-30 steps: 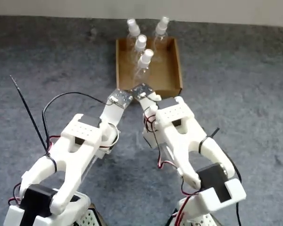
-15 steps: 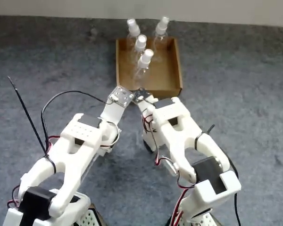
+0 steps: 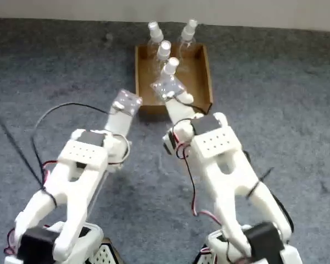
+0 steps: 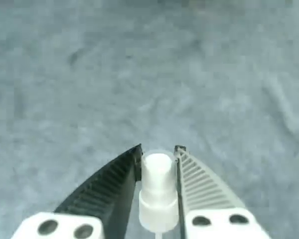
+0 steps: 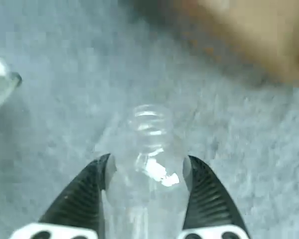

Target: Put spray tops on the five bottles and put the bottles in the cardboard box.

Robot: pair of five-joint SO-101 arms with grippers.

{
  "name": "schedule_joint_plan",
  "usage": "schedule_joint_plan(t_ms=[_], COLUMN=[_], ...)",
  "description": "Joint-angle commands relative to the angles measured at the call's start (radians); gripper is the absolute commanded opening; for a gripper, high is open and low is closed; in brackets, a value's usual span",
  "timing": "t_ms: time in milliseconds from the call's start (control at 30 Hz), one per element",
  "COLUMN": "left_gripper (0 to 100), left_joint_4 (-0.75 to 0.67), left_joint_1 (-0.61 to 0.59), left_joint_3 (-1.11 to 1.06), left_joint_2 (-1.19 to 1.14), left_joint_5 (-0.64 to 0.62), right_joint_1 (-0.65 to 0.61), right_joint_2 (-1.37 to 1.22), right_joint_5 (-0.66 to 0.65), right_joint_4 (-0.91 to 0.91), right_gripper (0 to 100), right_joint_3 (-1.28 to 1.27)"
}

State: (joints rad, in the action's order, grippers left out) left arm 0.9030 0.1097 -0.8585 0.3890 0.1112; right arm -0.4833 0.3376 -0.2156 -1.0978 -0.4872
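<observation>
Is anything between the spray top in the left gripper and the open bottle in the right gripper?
Nothing visible does. The left gripper grips the spray top, the right gripper the bottle; between them, only carpet.

The table (image 3: 280,82) is covered all over with a grey, fuzzy cloth (image 3: 55,66), a bit like a carpet. The grey is not even. It has lighter and darker patches, and soft streaks run through it. There is a small dark spot (image 3: 108,38) on the cloth near the far edge, on the left side of the high view. Another faint mark (image 3: 325,187) sits far out on the right. Along the far edge of the table runs a pale strip (image 3: 71,10), which looks like a wall. The wrist views show the same grey, patchy cloth from close up, and it looks soft.
</observation>
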Motion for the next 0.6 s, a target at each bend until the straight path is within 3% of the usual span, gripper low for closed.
schedule_joint_plan(t_ms=[0, 300, 467, 567], left_gripper=[0, 0, 0, 0], left_joint_4=[0.0, 0.183, 0.184, 0.114], left_joint_1=[-0.071, -0.071, -0.073, -0.073], left_joint_3=[0.079, 0.309, 0.404, 0.403], left_joint_2=[0.209, 0.559, 0.607, 0.653], left_joint_5=[-0.081, -0.103, -0.167, -0.265], right_joint_1=[-0.058, -0.119, -0.12, -0.151], right_joint_2=[0.176, 0.337, 0.409, 0.456], right_joint_5=[0.026, 0.094, 0.087, 0.087], right_joint_4=[0.071, 0.275, 0.302, 0.308], right_gripper=[0.5, 0.5, 0.5, 0.5], right_joint_3=[-0.071, -0.334, -0.395, -0.423])
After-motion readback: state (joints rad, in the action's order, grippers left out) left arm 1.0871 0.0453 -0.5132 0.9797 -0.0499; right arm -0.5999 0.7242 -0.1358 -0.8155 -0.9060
